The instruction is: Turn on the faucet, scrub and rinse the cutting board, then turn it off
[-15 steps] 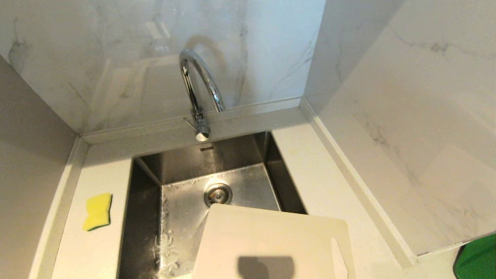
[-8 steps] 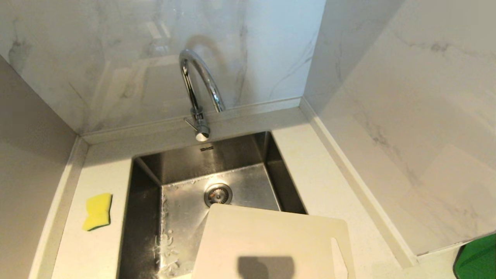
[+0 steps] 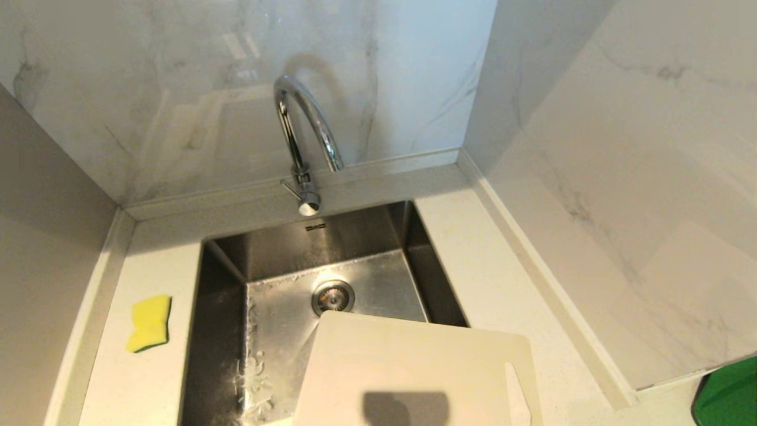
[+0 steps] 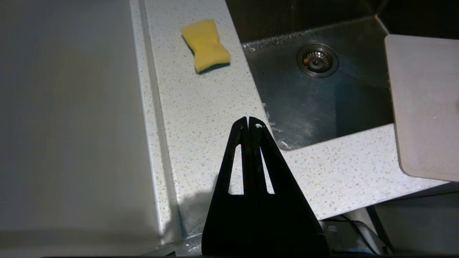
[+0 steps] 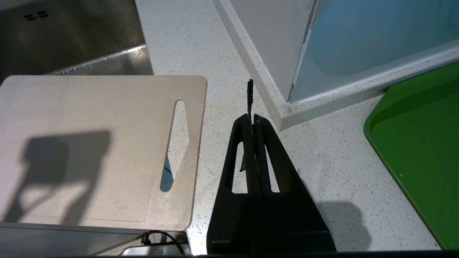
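The chrome faucet [image 3: 301,127] arches over the back of the steel sink [image 3: 355,236], its small lever [image 3: 291,188] at the base; no water shows. The beige cutting board [image 3: 414,367] lies flat across the sink's front right corner and the counter, slot handle to the right. Neither gripper is in the head view. My left gripper [image 4: 248,120] is shut and empty above the counter by the sink's front left corner, with the board [image 4: 423,107] off to its side. My right gripper [image 5: 253,116] is shut over the counter just right of the board [image 5: 89,143]; a thin dark strip pokes out between its tips.
A yellow-and-green sponge [image 3: 149,322] lies on the counter left of the sink and shows ahead of the left gripper as the sponge [image 4: 205,44]. A green tray [image 3: 730,393] sits at the far right beyond a marble wall corner. Walls close in behind and on both sides.
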Motion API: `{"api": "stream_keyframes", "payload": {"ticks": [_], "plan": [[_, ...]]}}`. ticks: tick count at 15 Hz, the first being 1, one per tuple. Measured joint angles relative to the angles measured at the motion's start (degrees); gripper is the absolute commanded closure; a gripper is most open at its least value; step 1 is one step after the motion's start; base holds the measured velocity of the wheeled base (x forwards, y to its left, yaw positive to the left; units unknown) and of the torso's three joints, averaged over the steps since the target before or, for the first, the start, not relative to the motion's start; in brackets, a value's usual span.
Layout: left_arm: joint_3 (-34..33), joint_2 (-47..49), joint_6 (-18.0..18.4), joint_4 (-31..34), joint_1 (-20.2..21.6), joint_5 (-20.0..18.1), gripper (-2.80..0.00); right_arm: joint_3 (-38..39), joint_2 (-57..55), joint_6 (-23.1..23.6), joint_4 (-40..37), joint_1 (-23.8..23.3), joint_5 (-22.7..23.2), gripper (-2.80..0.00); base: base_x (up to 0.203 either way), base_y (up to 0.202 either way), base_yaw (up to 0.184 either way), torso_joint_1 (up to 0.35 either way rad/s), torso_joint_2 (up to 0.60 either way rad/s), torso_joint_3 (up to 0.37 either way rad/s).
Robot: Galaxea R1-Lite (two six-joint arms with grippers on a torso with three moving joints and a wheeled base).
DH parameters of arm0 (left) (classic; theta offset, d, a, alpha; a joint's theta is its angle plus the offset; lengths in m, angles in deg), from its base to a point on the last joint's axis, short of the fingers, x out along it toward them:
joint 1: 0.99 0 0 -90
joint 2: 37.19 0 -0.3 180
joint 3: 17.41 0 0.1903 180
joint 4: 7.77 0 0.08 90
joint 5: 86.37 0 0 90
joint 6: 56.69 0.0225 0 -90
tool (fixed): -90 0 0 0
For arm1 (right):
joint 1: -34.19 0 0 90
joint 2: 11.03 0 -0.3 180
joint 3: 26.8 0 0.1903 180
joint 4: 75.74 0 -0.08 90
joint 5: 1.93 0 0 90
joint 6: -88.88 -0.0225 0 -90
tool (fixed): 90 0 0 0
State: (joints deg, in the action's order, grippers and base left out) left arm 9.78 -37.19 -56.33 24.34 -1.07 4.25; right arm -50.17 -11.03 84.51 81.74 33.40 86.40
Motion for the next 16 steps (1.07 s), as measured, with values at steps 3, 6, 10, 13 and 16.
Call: {"api": "stream_keyframes", "payload": {"ticks": [3, 6, 10, 13, 16], "plan": [[-0.13, 0.00, -0.24, -0.07, -0.02, 0.02, 0.00, 0.00, 0.00, 0.02, -0.01, 0.00, 0.00, 0.00, 0.000, 0.000, 0.000, 0.000, 0.00, 0.000], [-0.20, 0.00, -0.28, -0.02, -0.02, 0.01, 0.00, 0.00, 0.00, 0.00, 0.00, 0.00, 0.02, 0.00, 0.000, 0.000, 0.000, 0.000, 0.00, 0.000], [-0.21, 0.00, -0.28, -0.03, -0.02, 0.04, 0.00, 0.00, 0.00, 0.00, 0.00, 0.02, 0.02, 0.00, 0.000, 0.000, 0.000, 0.000, 0.00, 0.000], [-0.20, 0.00, -0.28, -0.01, -0.02, 0.04, 0.00, 0.00, 0.00, 0.02, 0.00, 0.01, 0.00, 0.00, 0.000, 0.000, 0.000, 0.000, 0.00, 0.000], [-0.22, 0.00, -0.26, 0.01, -0.02, 0.04, 0.00, 0.00, 0.00, 0.05, 0.00, 0.00, 0.01, 0.00, 0.000, 0.000, 0.000, 0.000, 0.00, 0.000]]}}
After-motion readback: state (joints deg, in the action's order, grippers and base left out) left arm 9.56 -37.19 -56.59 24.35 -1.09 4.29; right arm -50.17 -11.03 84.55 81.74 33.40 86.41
